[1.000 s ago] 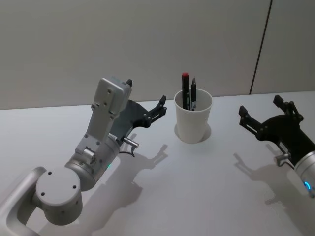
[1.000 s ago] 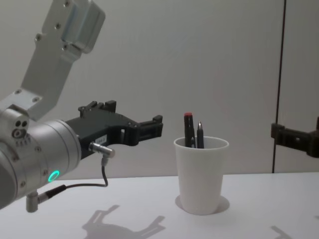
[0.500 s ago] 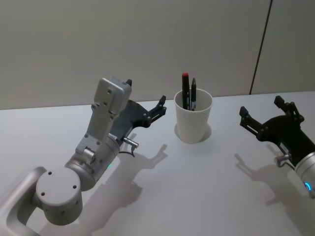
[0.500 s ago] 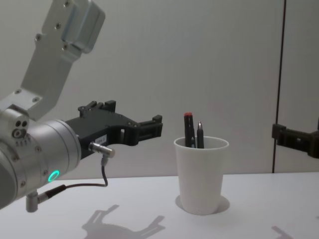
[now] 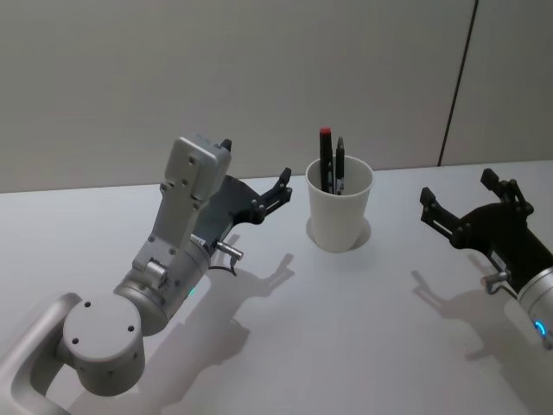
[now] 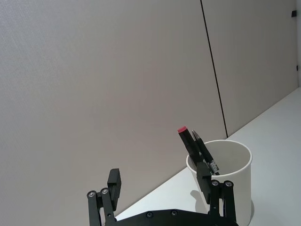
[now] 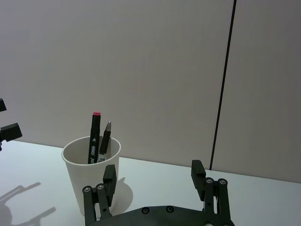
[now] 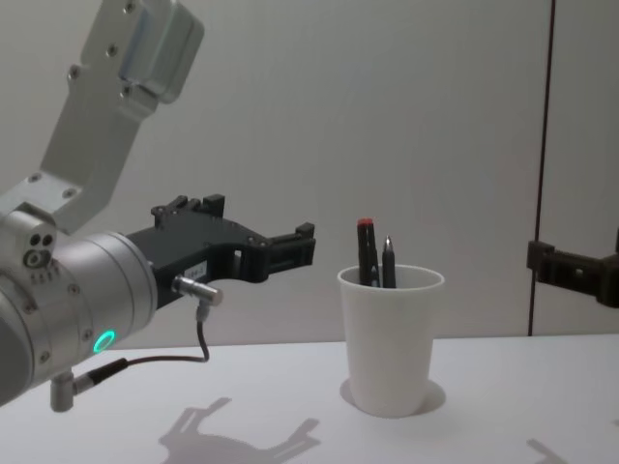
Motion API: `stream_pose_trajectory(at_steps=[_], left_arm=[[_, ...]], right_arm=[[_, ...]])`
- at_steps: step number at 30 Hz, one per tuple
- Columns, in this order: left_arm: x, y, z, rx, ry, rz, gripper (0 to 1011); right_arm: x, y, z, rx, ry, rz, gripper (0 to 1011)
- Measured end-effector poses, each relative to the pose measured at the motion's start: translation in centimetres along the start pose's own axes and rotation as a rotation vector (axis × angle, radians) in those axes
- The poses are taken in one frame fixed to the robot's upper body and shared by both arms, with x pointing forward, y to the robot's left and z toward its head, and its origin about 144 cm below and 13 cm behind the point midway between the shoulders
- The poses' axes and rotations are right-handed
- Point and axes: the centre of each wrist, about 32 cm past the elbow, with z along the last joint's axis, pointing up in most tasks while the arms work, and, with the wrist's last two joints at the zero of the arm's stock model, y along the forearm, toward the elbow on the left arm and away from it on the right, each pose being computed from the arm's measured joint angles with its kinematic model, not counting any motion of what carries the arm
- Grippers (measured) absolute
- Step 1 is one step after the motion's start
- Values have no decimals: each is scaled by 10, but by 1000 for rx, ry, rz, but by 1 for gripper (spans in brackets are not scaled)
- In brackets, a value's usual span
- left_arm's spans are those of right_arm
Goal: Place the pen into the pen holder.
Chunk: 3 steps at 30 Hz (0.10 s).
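Pen holder (image 5: 340, 204) with two pens (image 5: 332, 163) between left gripper (image 5: 256, 173) and right gripper (image 5: 467, 197); both spread wide, empty.

**What you cannot make out**

You see just the tops of the two pens: the red-capped pen (image 5: 327, 156) and the dark pen (image 5: 339, 162) beside it have their lower barrels hidden inside the pen holder (image 5: 339, 214). The print on their barrels is too small to read.

In the chest view, the right claw (image 8: 573, 268) is cut off at the 3 o'clock edge, so one dark finger shows there and its gap does not.

In the left wrist view, one finger (image 6: 205, 176) of the left claw (image 6: 160, 186) covers part of the holder's wall.
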Motion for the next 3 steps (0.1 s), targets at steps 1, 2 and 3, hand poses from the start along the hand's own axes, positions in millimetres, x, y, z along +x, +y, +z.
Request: stream_pose_trajectory(at_steps=[1,2,3], left_arm=[[0,0,0,0,0,0,1001],[0,0,0,0,0,0,1001],[0,0,0,0,0,0,1001]], right_arm=[[0,0,0,0,0,0,1001],[0,0,0,0,0,0,1001],[0,0,0,0,0,0,1001]])
